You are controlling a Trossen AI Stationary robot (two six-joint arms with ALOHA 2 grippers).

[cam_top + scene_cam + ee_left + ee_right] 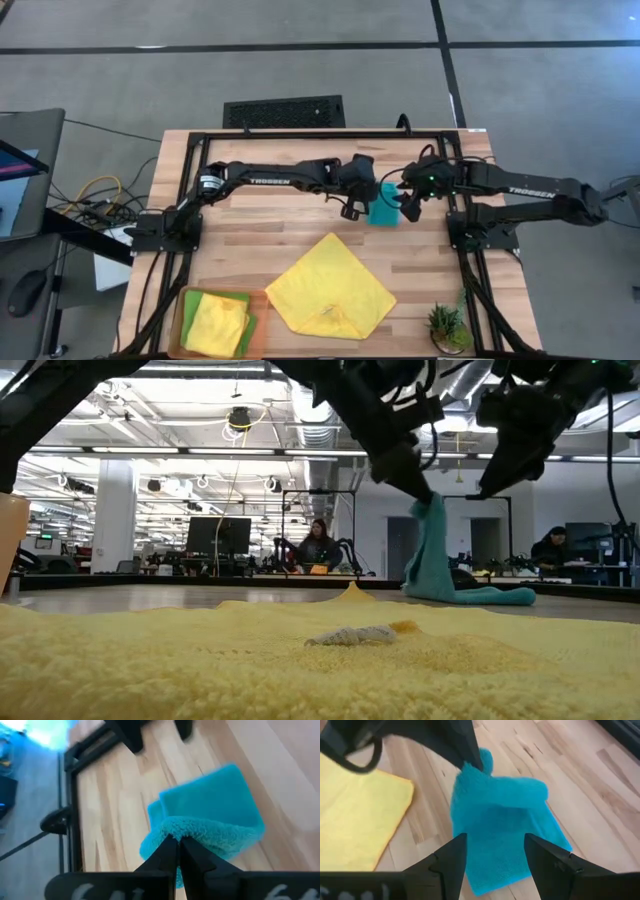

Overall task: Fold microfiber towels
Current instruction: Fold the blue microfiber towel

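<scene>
Teal towel [384, 205] at about 1 o'clock from table centre, partly lifted: one edge pinched up, the rest trailing on the wood. Soft, light, floppy pile; likely to sag and drape from any hold, so best taken at an edge or corner, not mid-cloth. Probably mid-fold, upper layer drawn over the lower.

Left gripper [176, 851] pressed together on the raised plush edge, fingers tight with cloth bunched between them; in the low view seen hoisting the towel into a peak above the table. Right gripper [495, 857] part open well above the flat part of the same towel, holding nothing, not clearly touching; well placed to pin or take a free corner next.

Yellow towel [331, 286] lying loose at 6 o'clock, one corner turned in, not yet folded square. Further out, at 8 o'clock, tray [181, 322] bearing a green towel [194, 298] with a second yellow towel [216, 324] on top, both seemingly folded. Small plant [446, 327] at 4 o'clock near the table edge. Beyond the table, people seated at desks.
</scene>
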